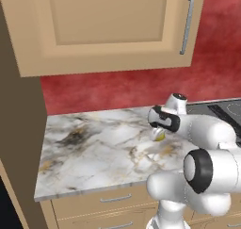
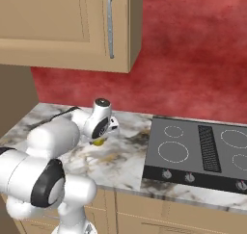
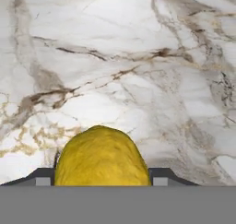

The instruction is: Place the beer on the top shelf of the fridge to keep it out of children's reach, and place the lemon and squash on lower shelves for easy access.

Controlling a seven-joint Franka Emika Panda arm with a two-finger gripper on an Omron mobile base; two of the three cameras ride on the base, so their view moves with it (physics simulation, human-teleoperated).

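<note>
The lemon, bright yellow and rough-skinned, sits between my two dark fingertips in the hand view, and both touch its sides. My gripper is shut on the lemon and points straight down at the marble counter. In the left base view the lemon peeks out under the white hand, right at the counter surface; my gripper is plainly visible above the lemon. The right base view shows the lemon below the hand too. Beer, squash and fridge are out of view.
A black cooktop lies to the right of the hand. A tan wall cabinet hangs over the counter, and a tall tan panel closes its left end. Drawers run below the front edge.
</note>
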